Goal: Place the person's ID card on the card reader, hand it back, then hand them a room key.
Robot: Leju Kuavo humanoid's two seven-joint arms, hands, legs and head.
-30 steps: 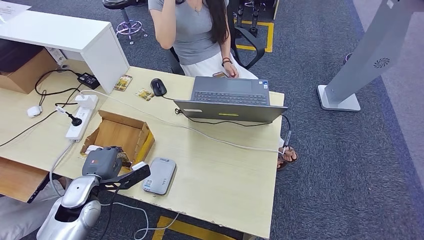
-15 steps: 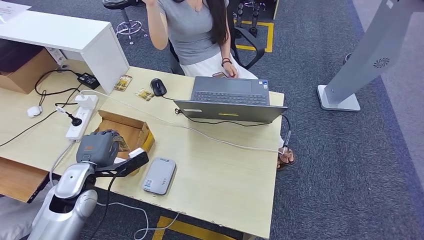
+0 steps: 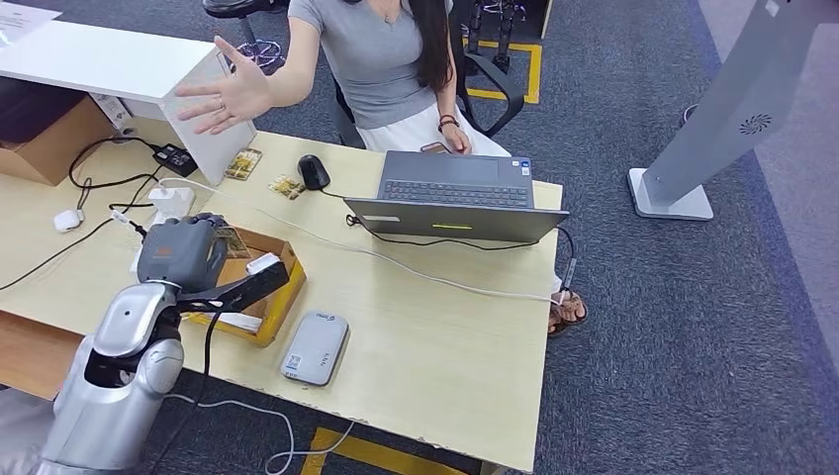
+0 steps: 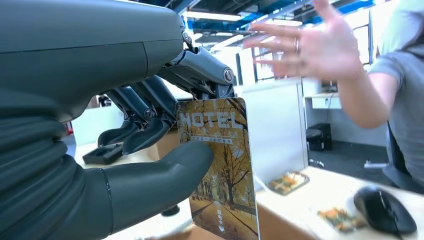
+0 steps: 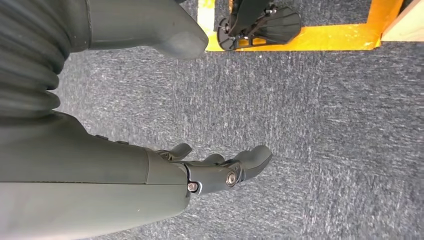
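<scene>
Since the frame half a second back, left hand (image 3: 183,255) has risen from inside the open cardboard box (image 3: 279,287) to above it, and the person's hand (image 3: 220,95) has come out over the desk toward it, palm open.

Head view: left hand sits over the box, with a corner of the room key (image 3: 235,242) showing past its far side. Card reader (image 3: 316,347) lies flat on the wooden table (image 3: 435,366), just beside the box toward the robot. Open laptop (image 3: 455,196) and black mouse (image 3: 314,171) lie near the person; a white power strip (image 3: 158,242) lies on the box's other side.

Left wrist view: thumb (image 4: 165,172) presses on the printed face of the room key (image 4: 220,170), darker fingers (image 4: 145,132) curled behind it; card is pinched upright, "MOTEL" legible across its top. Person's spread hand (image 4: 310,45) is beyond the card, apart from it.

Right wrist view: right hand (image 5: 200,150) hangs over grey carpet (image 5: 325,125), fingers loosely curved and apart from the thumb, holding nothing.
</scene>
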